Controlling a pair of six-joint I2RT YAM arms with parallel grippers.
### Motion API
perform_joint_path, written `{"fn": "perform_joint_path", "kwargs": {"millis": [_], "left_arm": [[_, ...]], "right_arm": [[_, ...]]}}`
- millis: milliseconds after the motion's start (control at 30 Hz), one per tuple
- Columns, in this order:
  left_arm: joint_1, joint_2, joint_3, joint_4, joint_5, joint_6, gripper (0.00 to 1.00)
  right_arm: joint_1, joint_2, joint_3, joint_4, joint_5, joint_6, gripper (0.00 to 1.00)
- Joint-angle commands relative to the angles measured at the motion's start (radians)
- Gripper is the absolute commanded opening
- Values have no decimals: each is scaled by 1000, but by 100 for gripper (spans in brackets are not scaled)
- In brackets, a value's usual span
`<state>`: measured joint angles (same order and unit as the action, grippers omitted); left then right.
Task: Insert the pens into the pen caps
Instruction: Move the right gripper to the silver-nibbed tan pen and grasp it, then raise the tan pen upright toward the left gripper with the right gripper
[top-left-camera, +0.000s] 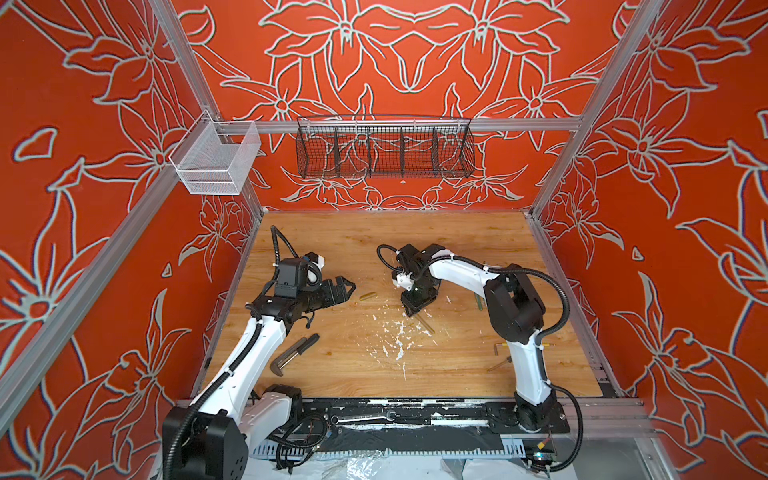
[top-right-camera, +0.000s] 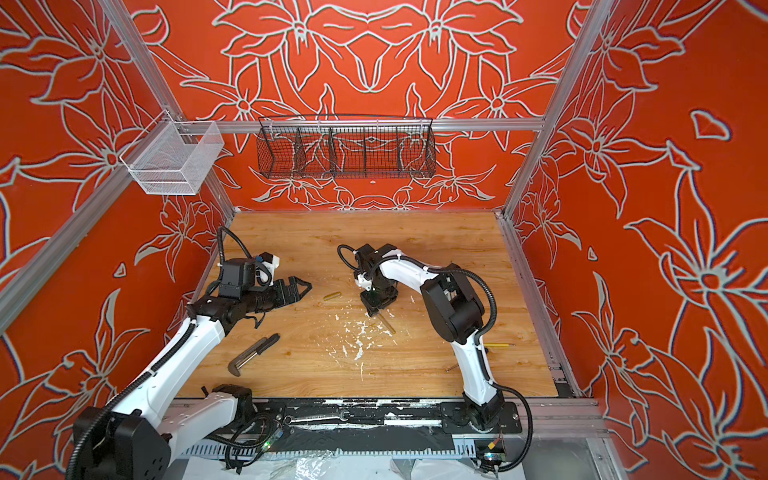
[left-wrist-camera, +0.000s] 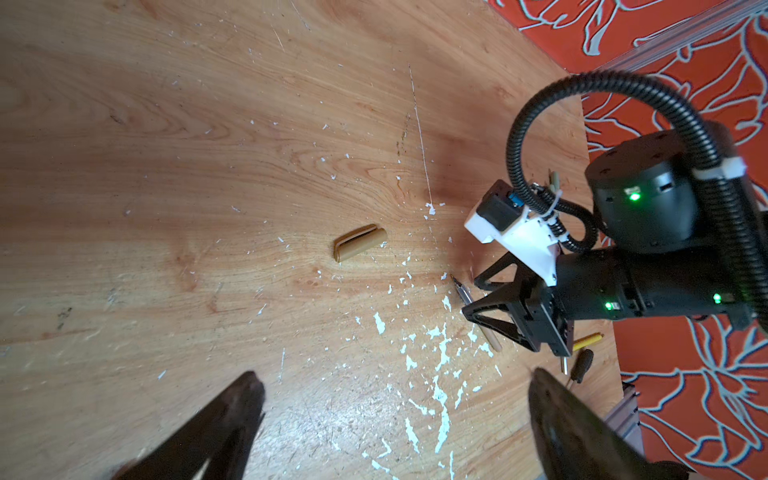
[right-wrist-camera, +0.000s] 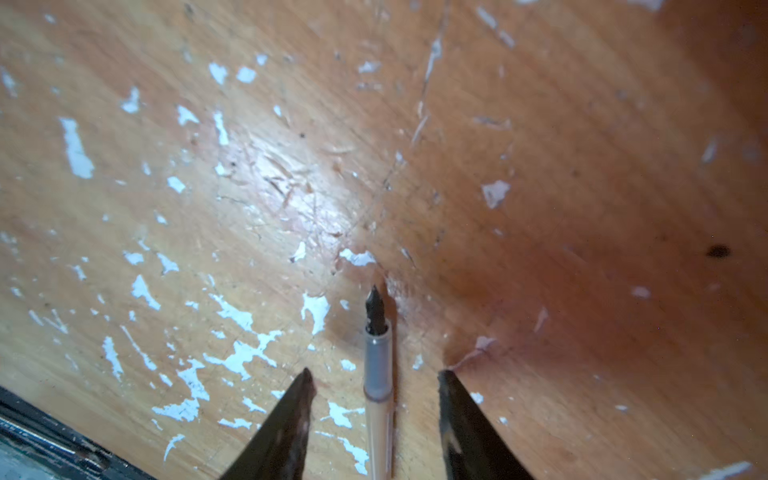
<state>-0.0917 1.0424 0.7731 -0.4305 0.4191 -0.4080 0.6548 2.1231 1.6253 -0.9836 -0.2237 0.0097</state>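
An olive-tan pen cap (top-left-camera: 368, 296) (top-right-camera: 332, 296) (left-wrist-camera: 359, 248) lies alone on the wooden table, just beyond my left gripper (top-left-camera: 351, 293) (top-right-camera: 306, 293) (left-wrist-camera: 392, 374). That gripper is wide open with nothing between its fingers. An olive-tan pen (top-left-camera: 426, 324) (top-right-camera: 387, 323) (right-wrist-camera: 377, 374) with a dark nib lies flat on the table. My right gripper (top-left-camera: 411, 309) (top-right-camera: 372, 309) (right-wrist-camera: 376, 371) points down over it, open, one finger on each side and neither touching the barrel. A dark green pen (top-left-camera: 480, 302) shows partly behind the right arm.
A black-handled metal tool (top-left-camera: 291, 353) (top-right-camera: 253, 353) lies near the left arm. A yellow rod (top-right-camera: 498, 345) and a screwdriver (left-wrist-camera: 582, 365) lie by the right arm's base. White paint flecks (top-left-camera: 399, 336) cover the table's middle. A black wire basket (top-left-camera: 384, 151) and a white one (top-left-camera: 216, 160) hang on the walls.
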Motion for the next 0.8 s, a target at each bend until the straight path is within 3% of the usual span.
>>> {"fn": "perform_joint_path", "kwargs": {"millis": [0, 233, 767], "left_arm": [[-3, -26, -11, -23, -15, -5, 97], [-3, -42, -18, -31, -22, -9, 97], [-3, -47, -45, -14, 21, -17, 97]], "right_arm": [[0, 35, 28, -31, 38, 18, 45], [8, 84, 60, -53, 69, 30, 30], [62, 170, 248, -163, 45, 43, 13]]}}
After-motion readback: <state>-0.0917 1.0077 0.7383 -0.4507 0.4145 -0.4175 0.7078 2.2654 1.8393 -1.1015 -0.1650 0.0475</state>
